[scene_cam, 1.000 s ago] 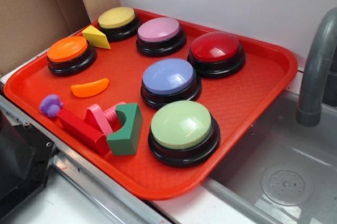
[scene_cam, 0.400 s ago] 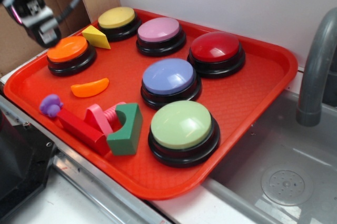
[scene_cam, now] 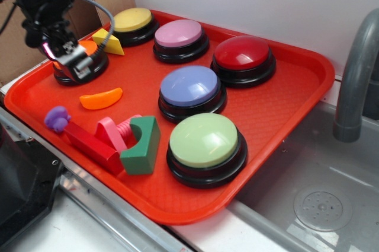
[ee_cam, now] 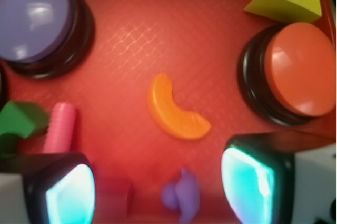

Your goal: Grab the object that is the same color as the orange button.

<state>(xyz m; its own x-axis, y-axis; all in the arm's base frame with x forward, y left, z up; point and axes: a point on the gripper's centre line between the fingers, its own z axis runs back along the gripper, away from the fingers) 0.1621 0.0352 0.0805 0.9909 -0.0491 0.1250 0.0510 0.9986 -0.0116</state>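
Exterior: orange crescent point(scene_cam: 101, 98) is seen flat on red tray point(scene_cam: 284, 115), near orange button point(scene_cam: 89, 56) half hidden by gripper point(scene_cam: 76, 62); wrist: crescent point(ee_cam: 175, 109) is framed free between spread, empty fingers point(ee_cam: 247, 179), button point(ee_cam: 300, 71) cut off right.

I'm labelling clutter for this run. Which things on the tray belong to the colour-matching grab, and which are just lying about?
Belongs to the job:
orange crescent
orange button
pincer, open above the tray

Just lying about:
yellow wedge
yellow button
pink button
red button
blue button
green button
green block
purple toy
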